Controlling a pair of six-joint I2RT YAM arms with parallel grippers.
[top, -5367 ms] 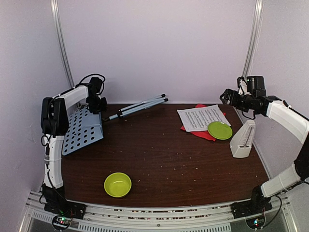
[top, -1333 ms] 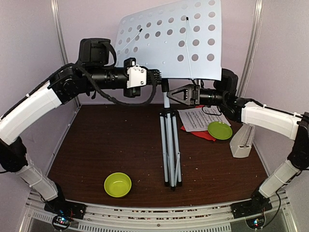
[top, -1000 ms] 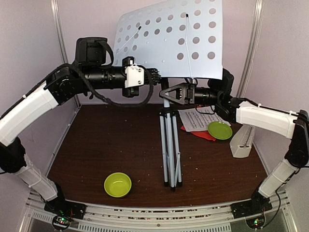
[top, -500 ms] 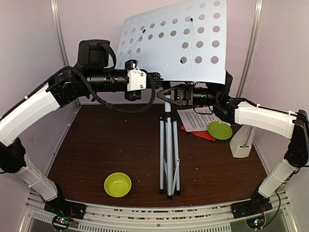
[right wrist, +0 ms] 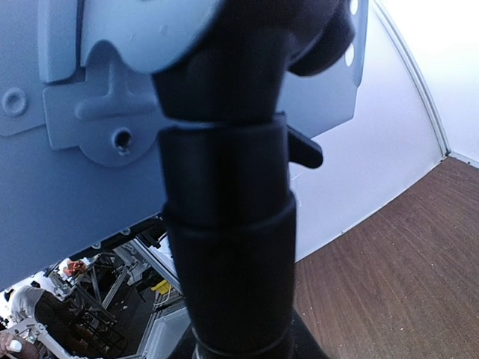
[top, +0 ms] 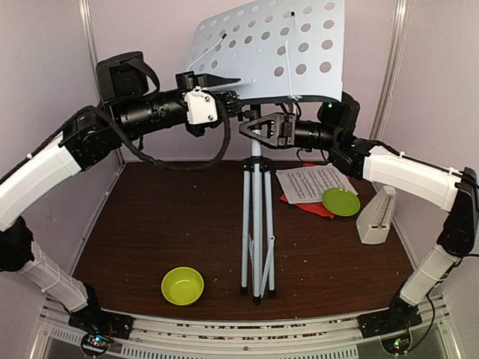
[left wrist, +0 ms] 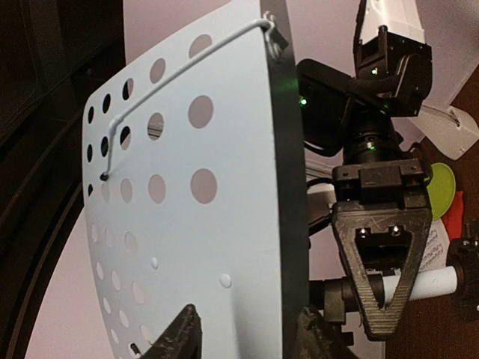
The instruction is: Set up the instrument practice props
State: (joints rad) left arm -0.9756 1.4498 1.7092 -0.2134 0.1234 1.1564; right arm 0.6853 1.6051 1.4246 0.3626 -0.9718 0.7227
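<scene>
Slightly leftward the stand (top: 257, 247) has shifted. It looks light but top-heavy; left gripper (top: 230, 103) is letting go of its panel (top: 277, 52), right gripper (top: 254, 129) pinches its stiff pole (top: 256, 187).

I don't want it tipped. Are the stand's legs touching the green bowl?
Apart. Top view shows bare table between the bowl and the stand's legs.

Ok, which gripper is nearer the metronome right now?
Right. The right gripper clamps the post of the music stand, up and left of the metronome; the left gripper is letting go of its perforated desk, even farther left.
</scene>
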